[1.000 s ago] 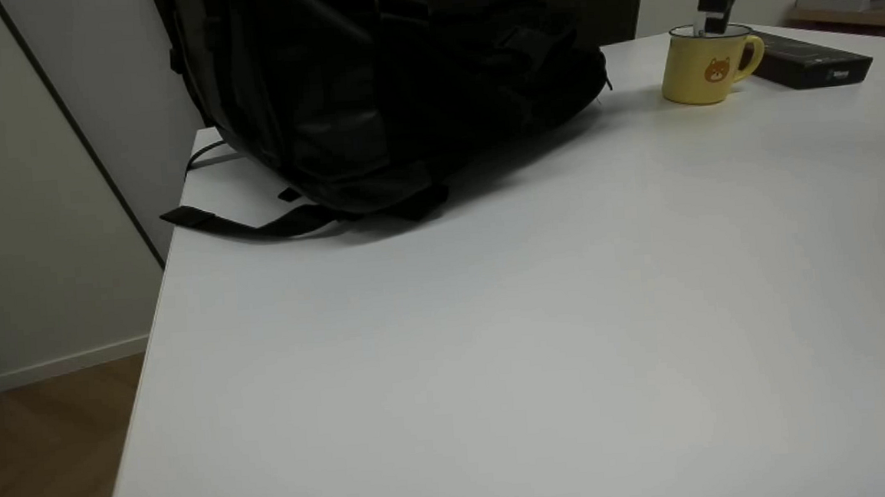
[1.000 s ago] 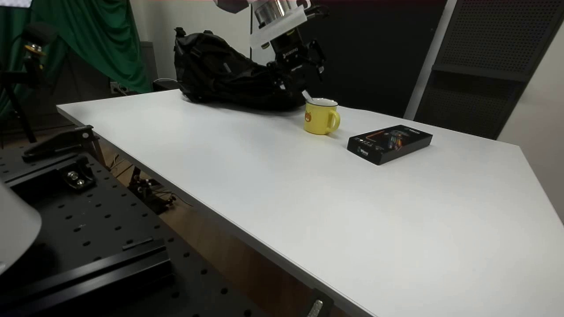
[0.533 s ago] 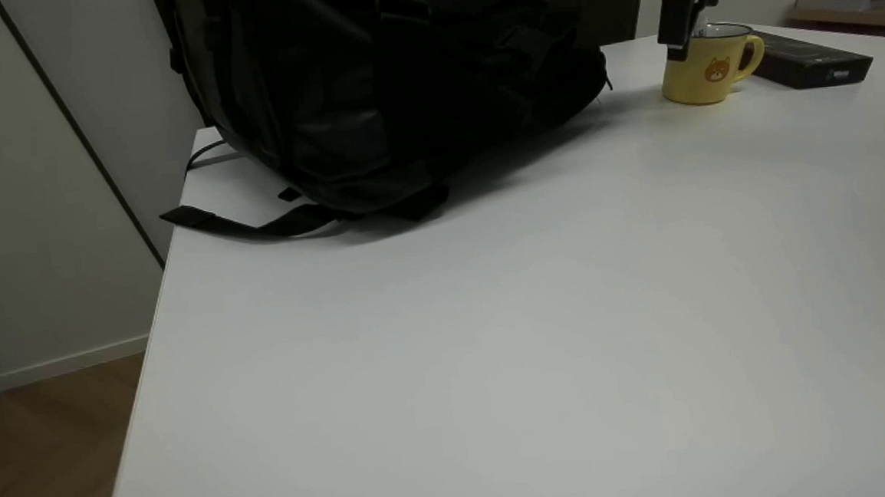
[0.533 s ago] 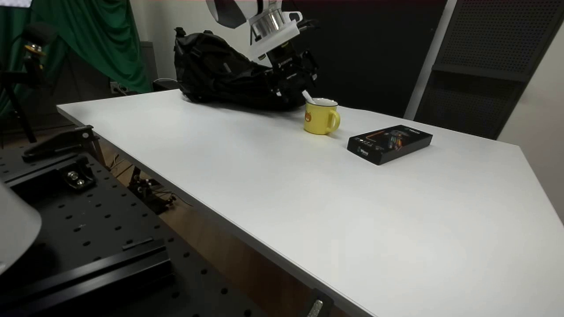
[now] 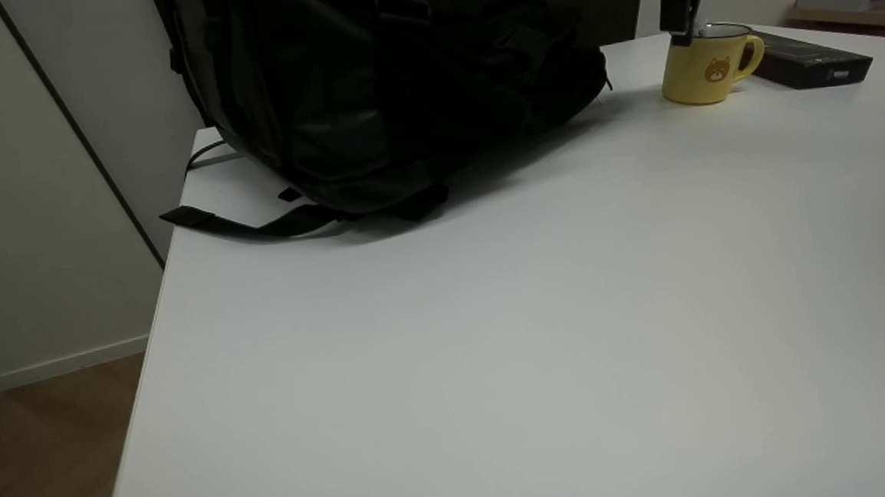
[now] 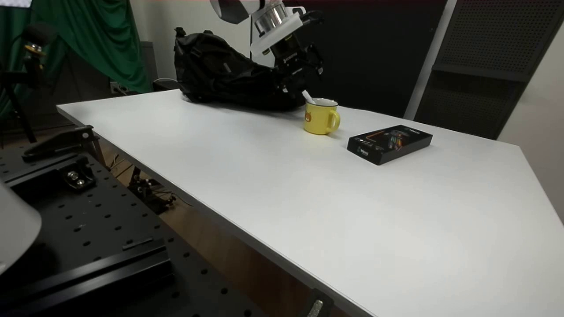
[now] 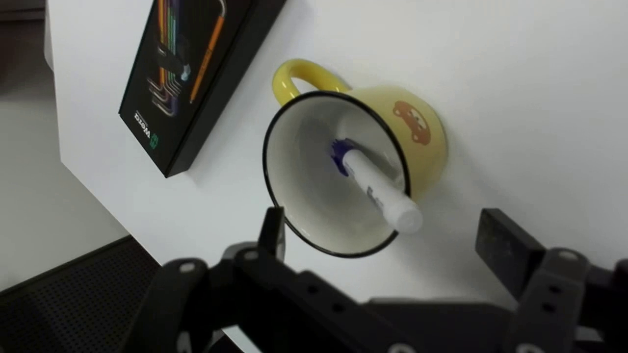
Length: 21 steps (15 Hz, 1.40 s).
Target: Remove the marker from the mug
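The yellow mug [image 7: 431,159] stands upright on the table, with a dark rim, pale inside and a reddish animal mark. It also shows in both exterior views [image 5: 682,76] [image 6: 315,123]. The white marker [image 7: 373,184] leans inside the mug, its purple end down and its plain white end sticking out past the rim. It also shows in an exterior view [image 6: 307,97]. My gripper [image 7: 385,213] is open and empty, one finger on each side of the marker's upper end, touching neither visibly. In an exterior view my gripper [image 5: 682,26] overlaps the mug's rim.
A flat black box [image 6: 390,144] lies beside the mug on its handle side. A large black backpack [image 6: 229,79] lies on the table on the other side, behind the gripper in this view. The white table's [image 6: 264,176] edge runs along the near side.
My gripper first moved left and down beside the mug's rim in the exterior views, then rose slightly and came back a little. The mug and the marker have not visibly moved.
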{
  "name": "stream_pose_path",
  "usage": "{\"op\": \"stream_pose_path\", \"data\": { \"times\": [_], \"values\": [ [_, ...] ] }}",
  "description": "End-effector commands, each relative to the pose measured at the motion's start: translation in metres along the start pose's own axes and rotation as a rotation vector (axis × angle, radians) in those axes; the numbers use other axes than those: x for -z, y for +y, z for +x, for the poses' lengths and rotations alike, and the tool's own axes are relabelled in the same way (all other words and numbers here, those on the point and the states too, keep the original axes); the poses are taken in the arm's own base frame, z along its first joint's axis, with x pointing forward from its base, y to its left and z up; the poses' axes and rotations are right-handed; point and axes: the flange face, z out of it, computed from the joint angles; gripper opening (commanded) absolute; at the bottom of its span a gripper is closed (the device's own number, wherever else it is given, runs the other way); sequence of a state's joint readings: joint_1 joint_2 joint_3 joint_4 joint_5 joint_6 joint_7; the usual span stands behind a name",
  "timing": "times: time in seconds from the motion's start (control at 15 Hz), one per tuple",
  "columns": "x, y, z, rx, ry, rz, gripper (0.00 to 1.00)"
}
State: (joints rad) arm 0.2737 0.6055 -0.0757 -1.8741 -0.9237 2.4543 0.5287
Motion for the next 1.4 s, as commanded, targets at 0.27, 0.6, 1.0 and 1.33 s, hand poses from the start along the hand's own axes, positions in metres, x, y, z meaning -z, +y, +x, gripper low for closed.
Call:
{"op": "stream_pose_path", "data": {
  "times": [0.27, 0.6, 1.0, 1.33],
  "values": [
    [-0.006, 0.014, 0.001, -0.033, -0.066, -0.059, 1.00],
    [-0.003, 0.013, 0.002, -0.034, -0.076, -0.068, 1.00],
    [0.001, 0.013, 0.004, -0.032, -0.069, -0.073, 0.67],
    [0.003, 0.012, 0.004, -0.032, -0.066, -0.072, 0.31]
  ]
}}
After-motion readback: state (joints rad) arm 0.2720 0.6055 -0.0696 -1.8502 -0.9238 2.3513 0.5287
